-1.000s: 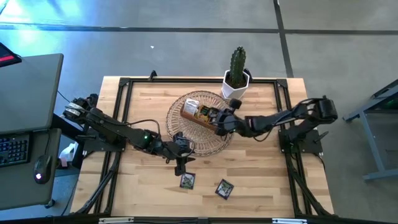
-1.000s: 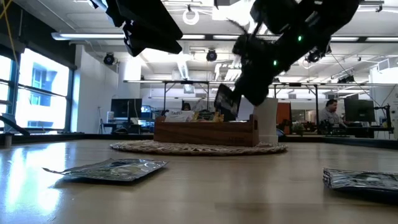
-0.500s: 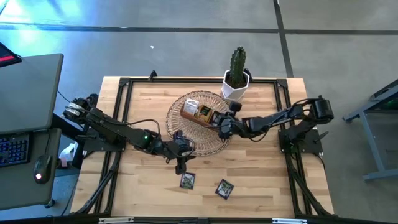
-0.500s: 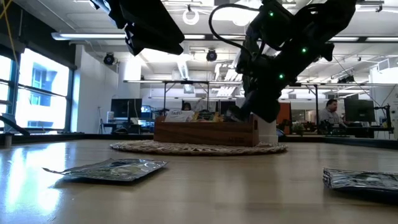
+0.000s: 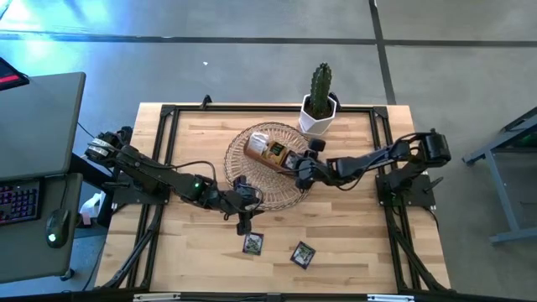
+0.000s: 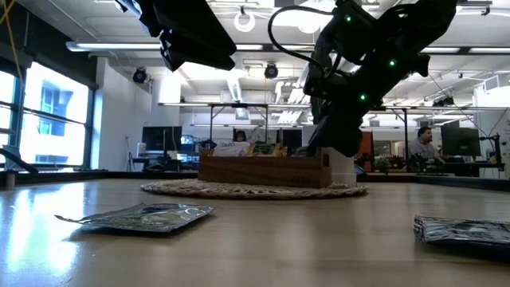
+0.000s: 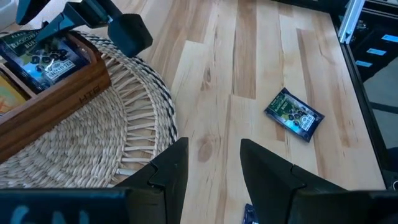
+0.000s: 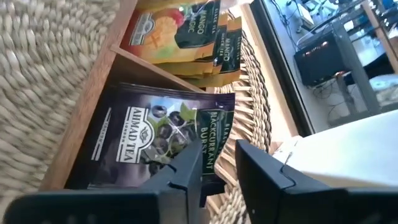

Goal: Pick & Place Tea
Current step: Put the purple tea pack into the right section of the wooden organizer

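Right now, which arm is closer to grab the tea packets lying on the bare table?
Left. Its part-open pincer hangs well above the table, between the mat's edge and the nearer packet. The right pincer is over the wooden box on the wicker mat.

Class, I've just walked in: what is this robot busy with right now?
It is sorting tea packets into a wooden box on a wicker mat. The right gripper is at the box's end compartment, fingers on a dark blackcurrant packet lying there. The left gripper hangs part-open over the table near the mat's edge. Two packets lie on the table.

Bright overhead light; right wrist view blurred, perhaps motion.
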